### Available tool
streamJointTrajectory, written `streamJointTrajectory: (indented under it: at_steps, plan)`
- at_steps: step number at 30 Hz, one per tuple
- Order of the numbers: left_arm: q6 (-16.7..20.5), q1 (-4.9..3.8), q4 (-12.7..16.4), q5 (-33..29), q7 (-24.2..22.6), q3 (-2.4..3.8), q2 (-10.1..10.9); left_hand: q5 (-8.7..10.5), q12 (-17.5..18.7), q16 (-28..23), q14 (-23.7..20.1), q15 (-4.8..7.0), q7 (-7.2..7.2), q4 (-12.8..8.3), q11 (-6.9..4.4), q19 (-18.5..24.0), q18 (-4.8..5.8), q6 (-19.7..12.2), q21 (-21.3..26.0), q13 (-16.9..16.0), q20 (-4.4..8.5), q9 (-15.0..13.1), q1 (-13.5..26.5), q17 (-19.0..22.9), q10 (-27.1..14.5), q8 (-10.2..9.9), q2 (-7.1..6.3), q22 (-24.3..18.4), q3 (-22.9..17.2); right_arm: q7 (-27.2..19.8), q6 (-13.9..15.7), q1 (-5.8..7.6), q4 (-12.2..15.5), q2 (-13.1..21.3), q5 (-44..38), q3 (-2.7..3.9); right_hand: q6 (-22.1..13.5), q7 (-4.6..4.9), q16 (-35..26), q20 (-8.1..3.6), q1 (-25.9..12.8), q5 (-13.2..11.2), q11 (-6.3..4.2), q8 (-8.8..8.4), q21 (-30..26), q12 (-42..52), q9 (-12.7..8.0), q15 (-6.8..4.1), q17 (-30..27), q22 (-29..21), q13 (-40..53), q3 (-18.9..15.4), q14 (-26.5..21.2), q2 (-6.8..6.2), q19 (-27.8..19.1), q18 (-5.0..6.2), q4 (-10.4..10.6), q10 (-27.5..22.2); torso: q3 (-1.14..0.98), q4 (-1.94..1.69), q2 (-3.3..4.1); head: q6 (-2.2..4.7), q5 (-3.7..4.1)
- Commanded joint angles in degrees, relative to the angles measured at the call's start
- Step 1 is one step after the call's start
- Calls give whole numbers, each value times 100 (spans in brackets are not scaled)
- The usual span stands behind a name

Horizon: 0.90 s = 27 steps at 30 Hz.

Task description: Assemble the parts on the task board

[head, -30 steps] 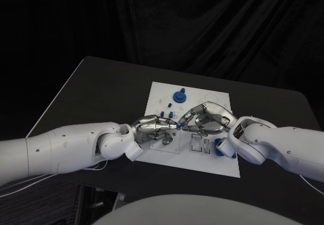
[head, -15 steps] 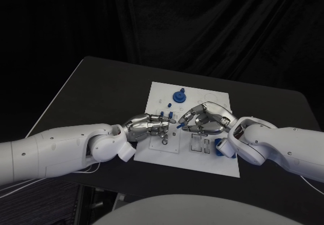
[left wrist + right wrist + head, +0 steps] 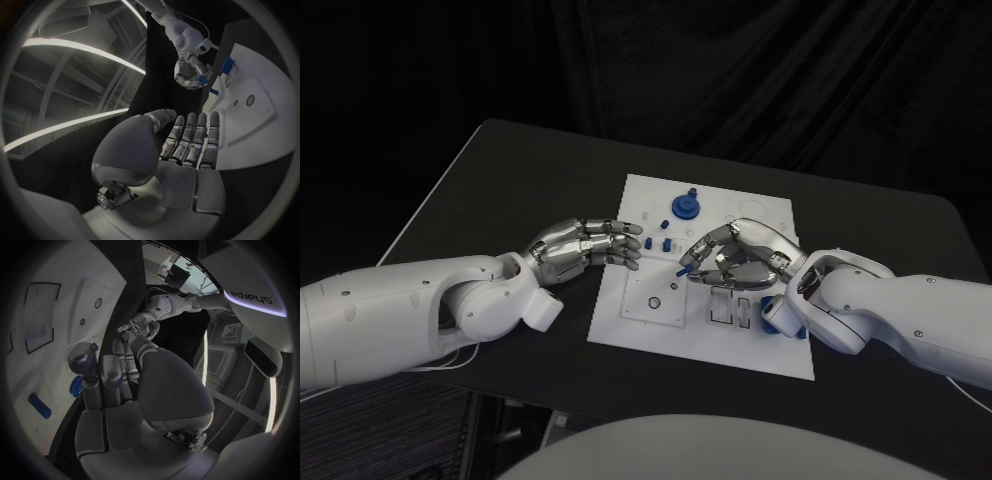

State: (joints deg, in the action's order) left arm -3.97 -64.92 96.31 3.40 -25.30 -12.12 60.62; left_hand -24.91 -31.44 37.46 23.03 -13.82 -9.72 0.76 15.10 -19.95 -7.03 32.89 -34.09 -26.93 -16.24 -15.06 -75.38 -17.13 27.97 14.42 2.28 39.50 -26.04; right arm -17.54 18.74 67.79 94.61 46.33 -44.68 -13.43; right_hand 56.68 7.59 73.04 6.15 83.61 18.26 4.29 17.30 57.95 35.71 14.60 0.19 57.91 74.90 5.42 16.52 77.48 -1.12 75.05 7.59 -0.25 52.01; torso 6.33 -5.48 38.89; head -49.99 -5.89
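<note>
The white task board point(image 3: 733, 345) lies mid-table, also seen in the left wrist view point(image 3: 262, 100). My right hand point(image 3: 740, 255) is curled over the board's middle and pinches a small blue part point(image 3: 682, 270) at its fingertips; from the left wrist, that hand point(image 3: 189, 75) shows the blue part point(image 3: 204, 79) in its fingers. My left hand point(image 3: 586, 245) hovers at the board's left edge with its fingers stretched out and apart, holding nothing. A round blue knob point(image 3: 684, 205) stands at the far end of the board. Two small blue pegs point(image 3: 661, 243) stand near my left fingertips.
Another blue part point(image 3: 770, 318) lies on the board's right side beside my right wrist. Rectangular slots point(image 3: 721, 305) are cut in the board just nearer than the right hand. Bare black table point(image 3: 502, 190) surrounds the board on all sides.
My left hand has drawn back leftward from the right hand to the board's left edge and spread its fingers. The right hand has stayed in place with the blue part.
</note>
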Motion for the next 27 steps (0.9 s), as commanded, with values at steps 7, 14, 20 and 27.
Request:
streamJointTrajectory:
  at_steps: [7,14,20,27]
  plan:
    - [607,-236,-181,447,-1571,4,131,-538,144,-287,-105,-35,-400,-287,47,275,116,276,681,725,22,190,-209,642,113,117,-1,-475,-165,750,114,19,-29,-95,-1477,1,38,9,52,-5,59,-55,-1,-10,48,-48,130,-16,23,486,-23,-18,48,34,82,-75,-22,58,-1,3,1,-1,29]
    - [843,-266,-257,919,-2222,3,124,-540,550,-1506,-944,281,-220,7,-342,921,128,299,1854,1384,364,354,-173,1334,-303,45,4,-1589,270,1236,284,21,-2,-162,-2521,2,119,-13,100,-26,83,-109,-27,-35,130,-91,143,-41,90,516,-46,4,112,-8,160,-92,-40,163,3,-16,3,-1,69]
    - [906,-271,-315,1114,-2383,3,52,-488,903,-2801,-1776,486,-94,306,-560,1813,156,315,3036,1947,571,514,-383,1545,-621,-169,37,-3137,690,1709,452,21,37,-244,-3456,2,188,-32,126,-49,94,-110,-52,-67,183,-133,157,-65,131,536,-65,41,158,-54,213,-104,-59,257,-4,10,1,-1,64]
    - [805,-271,-403,1174,-2349,3,-58,-490,994,-2934,-1816,478,-88,397,-556,1843,11,321,3111,2169,418,581,-535,1552,-717,-269,112,-3232,802,2070,532,19,55,-323,-4120,2,211,-38,155,-62,85,-122,-59,-98,229,-169,159,-76,176,552,-75,64,198,-80,253,-114,-60,293,-1,-1,2,-1,81]
